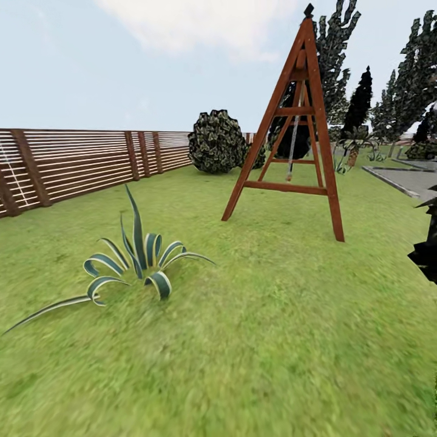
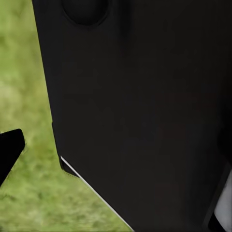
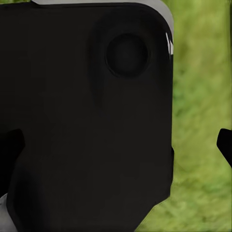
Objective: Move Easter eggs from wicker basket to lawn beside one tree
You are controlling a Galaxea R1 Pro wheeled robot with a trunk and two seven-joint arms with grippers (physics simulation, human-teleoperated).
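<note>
Mottled green lawn [image 1: 273, 340] spreads across the head view, in a garden closed off by a brown slat fence [image 1: 79, 164]. The Easter eggs and the wicker basket are out of view. In the left wrist view, a black fingertip [image 2: 9, 152] of my left gripper [image 2: 116, 154] sits at the picture's edge over grass, in front of a black panel of my own body [image 2: 145, 106]. In the right wrist view, my right gripper [image 3: 116, 147] is open and empty. Its fingertips [image 3: 9, 147] stand far apart across a similar black panel [image 3: 87, 121].
A spiky striped plant [image 1: 136, 258] grows close ahead on the left. A wooden A-frame swing [image 1: 297, 133] stands mid-lawn with a round shrub [image 1: 216, 142] behind it. A near-black conifer [image 1: 359, 103], ragged slim trees [image 1: 419, 79], a paved strip [image 1: 406, 179] and dark leaves [image 1: 428, 243] are on the right.
</note>
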